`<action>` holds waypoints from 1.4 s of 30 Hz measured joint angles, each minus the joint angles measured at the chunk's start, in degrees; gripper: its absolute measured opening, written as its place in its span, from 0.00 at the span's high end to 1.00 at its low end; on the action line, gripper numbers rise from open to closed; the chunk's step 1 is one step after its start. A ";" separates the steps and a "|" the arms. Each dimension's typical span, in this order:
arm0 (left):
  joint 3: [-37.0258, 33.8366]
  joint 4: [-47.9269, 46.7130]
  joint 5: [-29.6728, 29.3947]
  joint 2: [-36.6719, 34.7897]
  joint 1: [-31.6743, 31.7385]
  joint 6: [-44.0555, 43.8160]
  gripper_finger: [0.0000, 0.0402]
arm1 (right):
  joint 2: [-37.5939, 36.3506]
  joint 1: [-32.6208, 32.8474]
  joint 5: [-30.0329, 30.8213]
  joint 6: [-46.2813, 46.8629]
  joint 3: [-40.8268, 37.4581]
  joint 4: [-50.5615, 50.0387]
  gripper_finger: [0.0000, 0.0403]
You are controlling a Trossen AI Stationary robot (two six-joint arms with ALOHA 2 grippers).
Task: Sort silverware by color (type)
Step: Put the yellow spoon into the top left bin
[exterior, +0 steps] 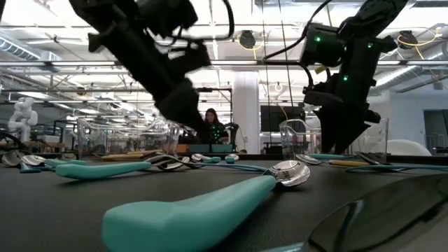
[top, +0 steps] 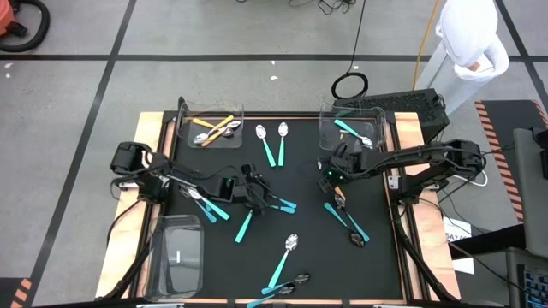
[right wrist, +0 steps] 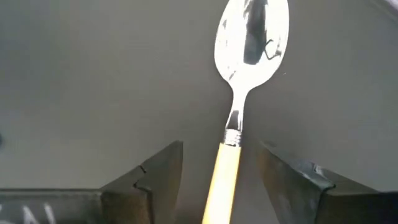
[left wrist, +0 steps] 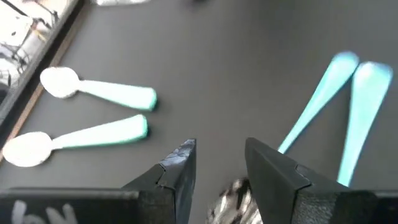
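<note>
Sorting looks barely begun, judged against the black desk [top: 377, 265]. Only the two clear bins at its far edge hold anything: the far-left bin [top: 240, 111] has a few orange-handled pieces [top: 214, 130], and the far-right bin [top: 324, 120] a teal-handled one [top: 351, 133]. A third bin [top: 158, 257] at the near-left corner seems to hold no utensil. Most of the silverware lies loose on the desk: two teal spoons [top: 274, 144] just beside the far-left bin, a teal cluster [top: 282, 205] at mid-desk, more teal pieces [top: 287, 257] toward the near edge, and others [top: 351, 227] on the right side.

Left hand [left wrist: 217, 168] hangs low over mid-desk, its fingers narrowly parted above a shiny piece, nothing gripped; two teal spoons [left wrist: 93, 115] lie beside it.

Right hand [right wrist: 221, 174] sits near the far-right bin, fingers spread wide on either side of an orange-handled spoon [right wrist: 239, 112] with a silver bowl, not yet closed on it. That spoon probably belongs in the far-left bin.
</note>
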 joint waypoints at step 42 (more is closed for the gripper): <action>-0.09 11.79 3.17 3.68 6.20 4.32 0.65 | 9.99 8.53 19.36 -12.93 -0.55 26.47 0.91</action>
